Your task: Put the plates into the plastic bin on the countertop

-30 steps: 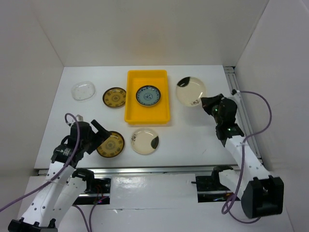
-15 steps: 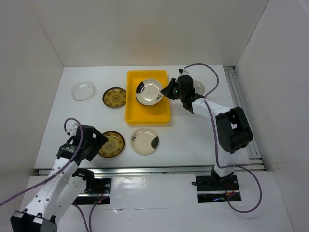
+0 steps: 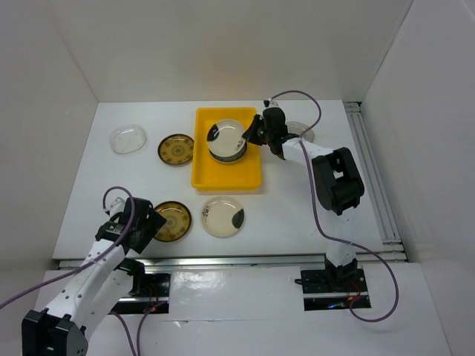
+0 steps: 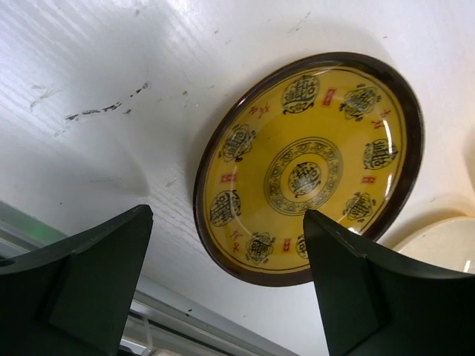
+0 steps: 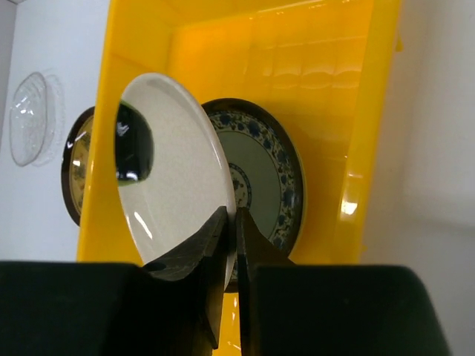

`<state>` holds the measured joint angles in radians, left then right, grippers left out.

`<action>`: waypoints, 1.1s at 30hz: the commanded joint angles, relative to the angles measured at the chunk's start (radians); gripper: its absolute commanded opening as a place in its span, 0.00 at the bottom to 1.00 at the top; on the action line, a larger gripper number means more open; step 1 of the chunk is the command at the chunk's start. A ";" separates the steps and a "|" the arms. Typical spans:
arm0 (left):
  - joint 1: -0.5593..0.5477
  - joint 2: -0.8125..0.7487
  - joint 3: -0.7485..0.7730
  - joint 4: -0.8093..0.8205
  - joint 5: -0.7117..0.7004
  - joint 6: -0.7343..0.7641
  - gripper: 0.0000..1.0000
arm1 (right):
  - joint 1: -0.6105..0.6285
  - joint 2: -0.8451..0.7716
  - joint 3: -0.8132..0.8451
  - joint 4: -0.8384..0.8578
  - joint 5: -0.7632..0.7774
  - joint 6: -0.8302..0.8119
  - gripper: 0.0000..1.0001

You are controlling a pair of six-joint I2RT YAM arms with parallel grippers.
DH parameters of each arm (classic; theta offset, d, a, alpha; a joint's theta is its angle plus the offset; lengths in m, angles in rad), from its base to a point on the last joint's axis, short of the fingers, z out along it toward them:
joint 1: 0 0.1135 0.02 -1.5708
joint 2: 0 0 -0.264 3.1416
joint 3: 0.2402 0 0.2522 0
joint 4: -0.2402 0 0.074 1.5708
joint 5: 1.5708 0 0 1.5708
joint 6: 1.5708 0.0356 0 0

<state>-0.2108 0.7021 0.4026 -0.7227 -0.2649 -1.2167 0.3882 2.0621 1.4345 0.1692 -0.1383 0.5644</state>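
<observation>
The yellow plastic bin [image 3: 226, 176] stands mid-countertop with a blue patterned plate [image 5: 271, 174] lying in it. My right gripper [image 3: 252, 135] [image 5: 236, 222] is shut on the rim of a cream plate with a black patch [image 3: 225, 138] [image 5: 174, 174], holding it tilted over the blue plate inside the bin. My left gripper [image 3: 151, 222] [image 4: 226, 215] is open at the near edge of a gold-brown patterned plate [image 3: 173, 220] [image 4: 312, 167] that lies flat on the countertop [image 3: 297, 200]; its fingers straddle the rim without touching it.
A second gold-brown plate [image 3: 176, 149] and a clear glassy plate [image 3: 128, 139] lie left of the bin. Another cream plate with a black patch [image 3: 223, 216] sits in front of it. A pale plate [image 3: 303, 130] shows partly behind the right arm. White walls enclose the countertop.
The right arm carried the raised cream plate from right of the bin left and down into the bin, over the blue plate. The left gripper came down to the near gold-brown plate, still open.
</observation>
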 commanded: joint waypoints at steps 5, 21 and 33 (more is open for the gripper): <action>0.005 -0.029 -0.007 0.060 -0.033 -0.006 0.95 | 0.009 -0.022 0.055 -0.008 0.017 -0.027 0.43; 0.005 -0.009 -0.090 0.129 -0.023 -0.017 0.60 | 0.129 -0.341 -0.020 -0.039 0.060 -0.098 1.00; 0.005 -0.044 -0.128 0.129 -0.033 -0.069 0.28 | 0.138 -0.671 -0.215 -0.002 0.071 -0.116 1.00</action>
<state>-0.2108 0.6624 0.2852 -0.5911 -0.2810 -1.2636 0.5213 1.4311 1.2453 0.1310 -0.0853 0.4751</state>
